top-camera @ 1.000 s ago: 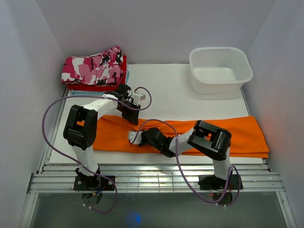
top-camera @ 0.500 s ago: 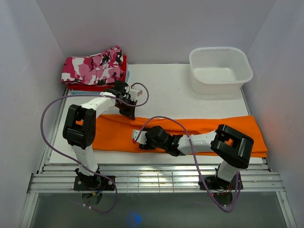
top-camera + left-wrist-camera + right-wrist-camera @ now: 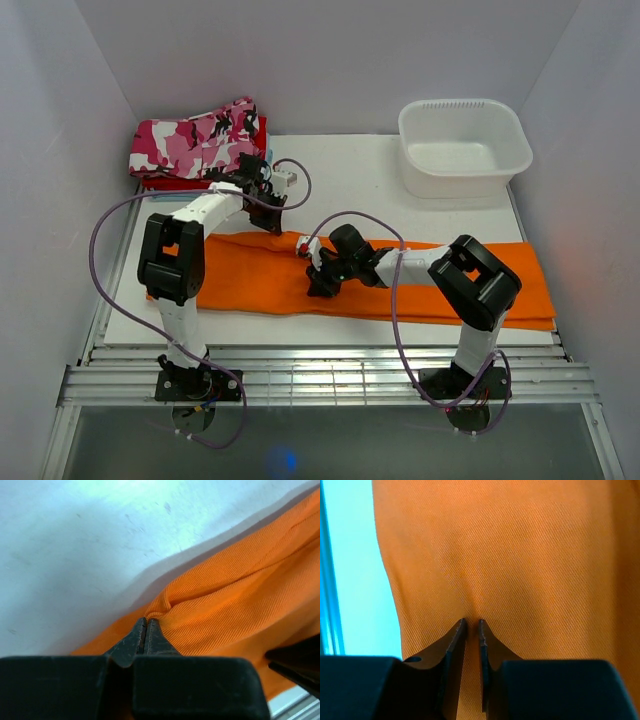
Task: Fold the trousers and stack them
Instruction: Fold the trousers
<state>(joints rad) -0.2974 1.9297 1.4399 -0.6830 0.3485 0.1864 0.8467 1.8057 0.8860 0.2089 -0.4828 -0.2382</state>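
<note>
Large bright orange cloth trousers (image 3: 450,285) lay flat in long band across near half of white table (image 3: 350,185), reaching from left edge to right edge. Your left gripper (image 3: 270,218) was clamped tight on small fold at trousers' far edge, toward left end. Your right gripper (image 3: 320,282) pressed tips into cloth mid-band, fingers narrowly apart; could not tell whether cloth was caught. Pink camouflage garment (image 3: 195,140) sat at far left corner, white plastic tub (image 3: 470,180) at far right corner.
</note>
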